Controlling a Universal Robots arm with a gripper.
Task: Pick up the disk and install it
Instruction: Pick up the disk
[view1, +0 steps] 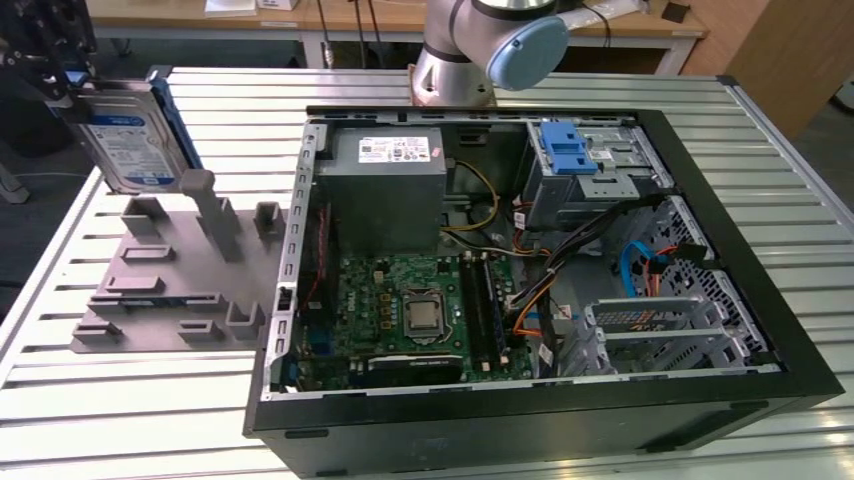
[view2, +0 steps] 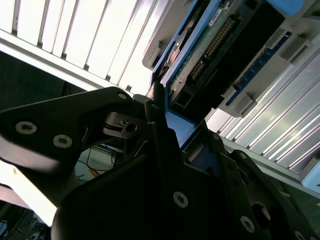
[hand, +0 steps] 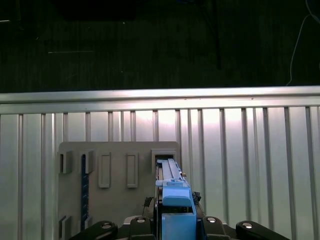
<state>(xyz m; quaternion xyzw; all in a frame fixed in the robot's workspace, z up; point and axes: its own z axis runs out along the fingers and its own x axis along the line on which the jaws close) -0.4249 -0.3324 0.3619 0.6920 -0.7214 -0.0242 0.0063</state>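
Blue plastic frames the disk (view1: 123, 140), and we see the pincer (view1: 67, 85) clamped on that frame at the disk's upper end. The drive hangs on edge beneath it, slightly tilted, with its label facing outward. In the second wrist view the dark fingers (view2: 157, 130) press on the blue carrier itself, not on the green circuit board. We judge that this grip spares the fragile faces and leaves the long sides free.

Directly below the pincer, the grey slotted rack (view1: 174, 290) rests on the ribbed metal counter (view1: 134, 400). Its upright slots appear made to hold parts on edge, which would explain the disk's vertical pose. We cannot tell whether the disk's lower edge touches the rack's tall post.

Well apart from the pincer stands the open computer case (view1: 534, 420). The drive cage (view1: 577, 158) with its blue latch sits in the case's far corner. By our reckoning the pick-up is in hand and the installing is not yet done.
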